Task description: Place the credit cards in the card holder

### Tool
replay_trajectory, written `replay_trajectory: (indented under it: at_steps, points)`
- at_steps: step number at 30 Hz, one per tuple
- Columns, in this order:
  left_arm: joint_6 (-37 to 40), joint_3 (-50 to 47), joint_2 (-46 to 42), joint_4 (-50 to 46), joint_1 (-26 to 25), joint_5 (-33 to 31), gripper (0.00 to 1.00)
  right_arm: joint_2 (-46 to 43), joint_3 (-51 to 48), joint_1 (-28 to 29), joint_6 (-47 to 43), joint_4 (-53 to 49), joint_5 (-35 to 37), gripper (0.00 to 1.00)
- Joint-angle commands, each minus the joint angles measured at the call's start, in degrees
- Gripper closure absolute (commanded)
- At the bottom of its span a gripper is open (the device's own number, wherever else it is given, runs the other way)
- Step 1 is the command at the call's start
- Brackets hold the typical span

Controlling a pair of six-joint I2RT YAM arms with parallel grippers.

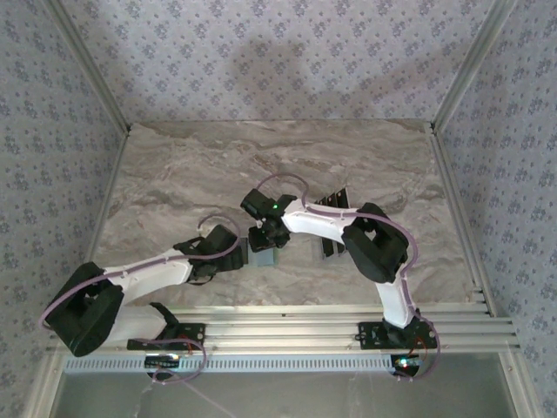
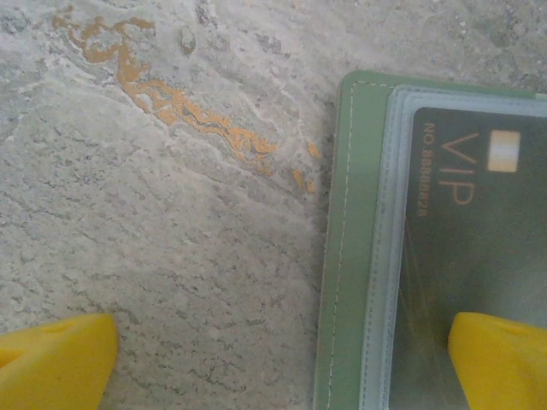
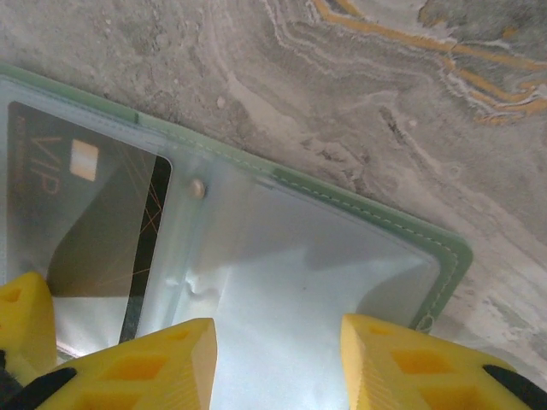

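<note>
The sage-green card holder (image 1: pixel 264 258) lies open and flat mid-table, between both grippers. One dark credit card (image 2: pixel 479 222) marked VIP sits inside a clear sleeve of the holder (image 2: pixel 349 256). My left gripper (image 2: pixel 282 350) is open wide: one yellow finger (image 2: pixel 55 363) is over bare table, the other over the sleeved card. My right gripper (image 3: pixel 278 359) hovers open over an empty clear sleeve of the holder (image 3: pixel 376 224), with nothing between its fingers; the sleeved card (image 3: pixel 85 222) lies to its left. Several more credit cards (image 1: pixel 335 198) stand in a row under the right arm.
The marble-patterned tabletop (image 1: pixel 191 174) has patterned walls at its back and sides, and aluminium rails (image 1: pixel 287 331) along its near edge. The row of cards in a clear rack lies right of the holder, partly covered by the right arm.
</note>
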Motion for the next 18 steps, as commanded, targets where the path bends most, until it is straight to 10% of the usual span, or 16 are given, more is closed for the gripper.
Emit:
replay_trajectory:
  at_steps: [1, 18]
  points:
    - [-0.53, -0.78, 2.27, 1.42, -0.26, -0.43, 0.00, 0.79, -1.90, -0.59, 0.65, 2.64, -3.14, 0.55]
    - [-0.28, -2.10, 1.64, 2.08, -0.59, -0.43, 0.00, 1.24, -6.96, -2.52, 10.75, 13.75, -12.85, 0.53]
